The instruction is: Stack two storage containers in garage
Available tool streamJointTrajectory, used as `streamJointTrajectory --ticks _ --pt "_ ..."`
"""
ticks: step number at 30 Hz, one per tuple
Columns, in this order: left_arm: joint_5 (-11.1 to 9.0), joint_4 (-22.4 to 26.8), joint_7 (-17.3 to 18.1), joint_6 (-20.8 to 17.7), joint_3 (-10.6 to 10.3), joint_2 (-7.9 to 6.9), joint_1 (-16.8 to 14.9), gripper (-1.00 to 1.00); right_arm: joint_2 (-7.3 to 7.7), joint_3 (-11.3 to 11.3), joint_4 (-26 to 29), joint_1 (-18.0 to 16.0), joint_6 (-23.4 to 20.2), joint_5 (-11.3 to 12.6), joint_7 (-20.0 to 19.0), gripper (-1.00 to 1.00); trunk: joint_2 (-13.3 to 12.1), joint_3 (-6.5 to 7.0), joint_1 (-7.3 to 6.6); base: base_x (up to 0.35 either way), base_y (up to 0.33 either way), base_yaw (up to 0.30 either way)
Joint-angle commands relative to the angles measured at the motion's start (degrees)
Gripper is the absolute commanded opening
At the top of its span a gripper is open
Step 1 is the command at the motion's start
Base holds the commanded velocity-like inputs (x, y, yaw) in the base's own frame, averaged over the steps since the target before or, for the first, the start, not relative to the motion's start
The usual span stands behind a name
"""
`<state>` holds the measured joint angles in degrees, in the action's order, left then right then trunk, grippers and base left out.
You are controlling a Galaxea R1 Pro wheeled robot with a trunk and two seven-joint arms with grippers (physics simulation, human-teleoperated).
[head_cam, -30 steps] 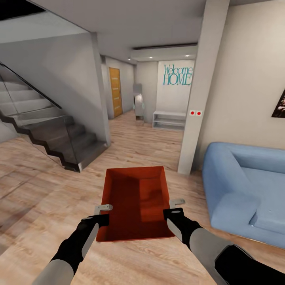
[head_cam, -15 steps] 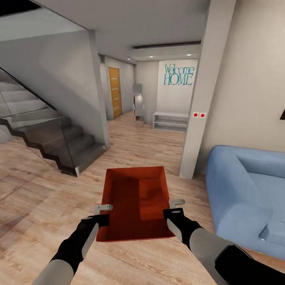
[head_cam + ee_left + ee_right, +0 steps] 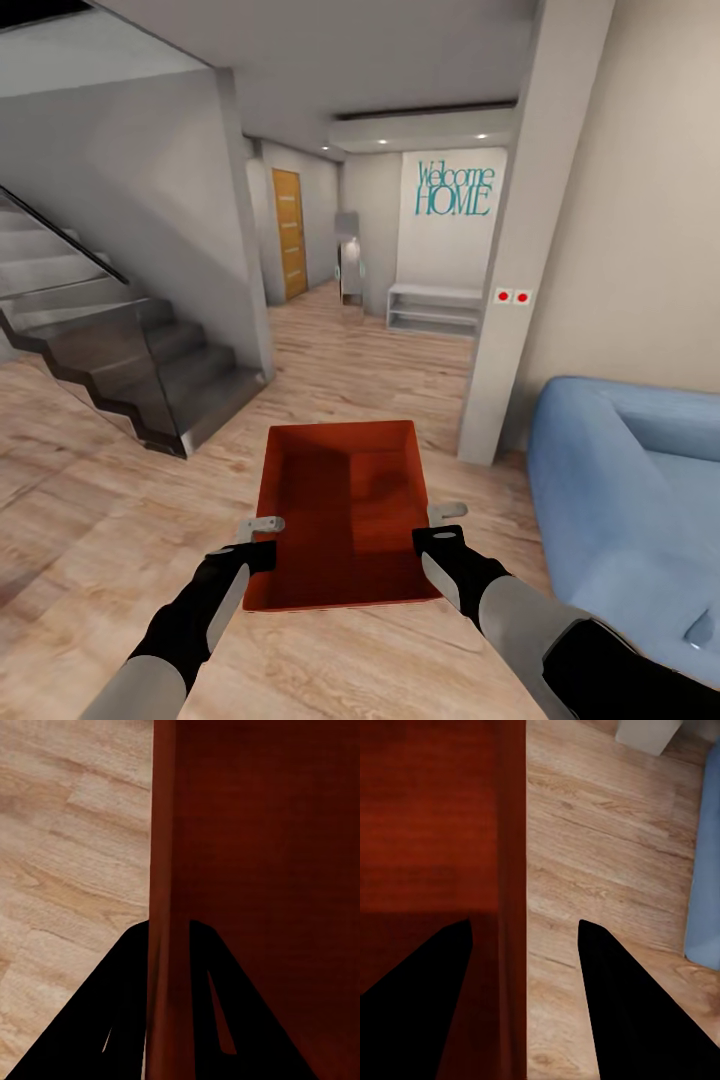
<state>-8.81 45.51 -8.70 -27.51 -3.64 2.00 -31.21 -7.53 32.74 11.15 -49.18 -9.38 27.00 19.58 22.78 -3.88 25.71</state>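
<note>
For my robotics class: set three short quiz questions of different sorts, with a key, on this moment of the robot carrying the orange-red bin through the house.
1. True or false: the bin has things inside it.
2. Which side wall of the bin does the left gripper clamp?
A. left
B. right
C. far
3. Fill in: on the robot's right stands a blue ____.

Key
1. False; it is empty.
2. A; the right gripper takes the right wall.
3. sofa.
</note>
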Motion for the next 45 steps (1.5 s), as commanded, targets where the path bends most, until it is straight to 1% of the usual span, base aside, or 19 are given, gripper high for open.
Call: streamJointTrajectory --ticks 1,45 --pt "2.04 0.19 -0.88 0.93 0.12 -0.15 -0.08 -1.0 0.06 2.24 0.01 -0.01 -0.29 2.27 -0.68 -1.0 0.13 -0.14 0.07 0.322 0.0 0.0" --pt "2.04 0.19 -0.88 0.97 0.12 -0.15 -0.08 -1.0 0.06 2.24 0.01 -0.02 -0.29 2.27 -0.68 -1.0 0.13 -0.14 0.07 0.322 0.0 0.0"
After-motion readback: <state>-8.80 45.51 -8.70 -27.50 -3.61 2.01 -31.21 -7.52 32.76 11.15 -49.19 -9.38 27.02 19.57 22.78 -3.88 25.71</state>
